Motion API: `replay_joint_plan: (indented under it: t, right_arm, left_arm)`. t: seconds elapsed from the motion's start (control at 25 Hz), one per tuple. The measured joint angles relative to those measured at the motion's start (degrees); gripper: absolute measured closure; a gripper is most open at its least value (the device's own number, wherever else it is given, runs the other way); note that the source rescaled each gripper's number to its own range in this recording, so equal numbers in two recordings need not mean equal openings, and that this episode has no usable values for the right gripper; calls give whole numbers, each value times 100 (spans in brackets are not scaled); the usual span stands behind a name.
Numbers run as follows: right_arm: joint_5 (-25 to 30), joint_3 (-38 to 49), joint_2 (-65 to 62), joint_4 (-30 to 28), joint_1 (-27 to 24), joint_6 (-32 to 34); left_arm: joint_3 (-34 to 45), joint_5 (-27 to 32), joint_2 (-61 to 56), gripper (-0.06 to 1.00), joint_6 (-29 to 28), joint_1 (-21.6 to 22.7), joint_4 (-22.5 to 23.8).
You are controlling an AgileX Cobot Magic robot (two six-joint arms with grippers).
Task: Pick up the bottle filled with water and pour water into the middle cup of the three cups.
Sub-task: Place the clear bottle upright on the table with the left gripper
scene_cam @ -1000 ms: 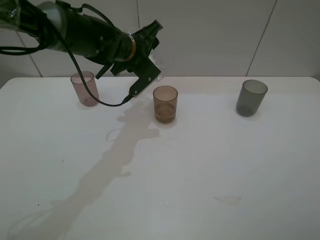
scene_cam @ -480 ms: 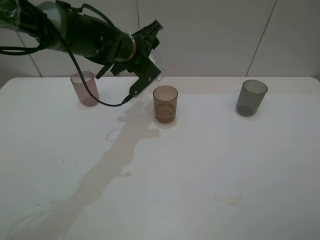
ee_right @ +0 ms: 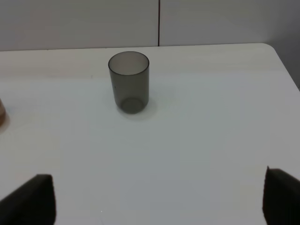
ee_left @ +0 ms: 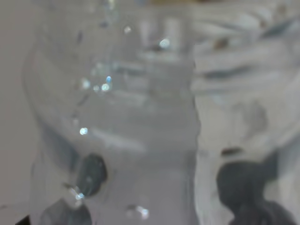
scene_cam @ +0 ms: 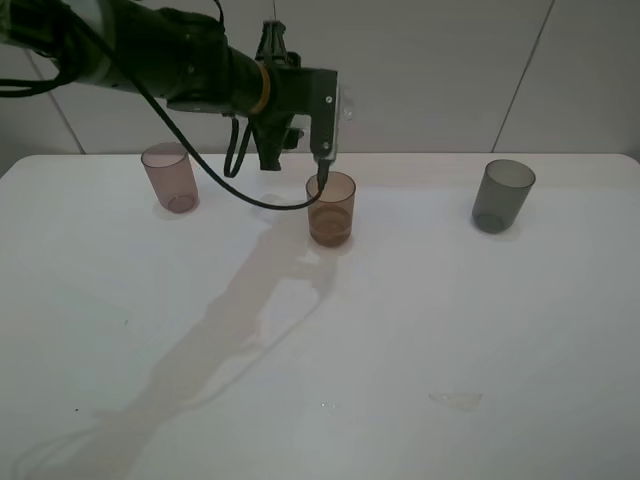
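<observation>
Pouring looks done, and the bottle is being turned back upright. Left gripper (scene_cam: 305,100) hangs in the air just above and behind the amber cup (scene_cam: 330,208), the middle 1 of 3. It is clenched on the bottle (ee_left: 117,117), whose clear wall, with droplets on it, fills the left wrist view. From the high view the bottle is too faint to read its tilt, and no stream can be made out. A darker band low in the amber cup may be water already in; that is a guess. Pink cup (scene_cam: 168,175) and grey cup (scene_cam: 502,195) stand well apart on either side on the table (scene_cam: 400,330). Right gripper (ee_right: 154,201) is spread wide, holding nothing, facing the grey cup. Next move calls for bringing the bottle upright and carrying it left, away from the amber cup, so nothing spills onto the table.
</observation>
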Motion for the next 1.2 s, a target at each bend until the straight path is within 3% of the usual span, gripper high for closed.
replay_joint_plan:
  t: [0.2,0.4,0.64,0.88,1.2]
  right_arm:
    - [0,0,0,0,0,0]
    - [0,0,0,0,0,0]
    - [0,0,0,0,0,0]
    - [0,0,0,0,0,0]
    - [0,0,0,0,0,0]
  left_arm:
    - [122,-14,-89,93,-861,0,-1768]
    - [938,-765,-257,93,-1236,126,-2743]
    - [2217,-2211,-531,93,-1252,460,-3485]
    - [3277,-3520,-558,93,-1220,886,-3622]
    - [4281,-5642,-563,93,-662,1612,-4147]
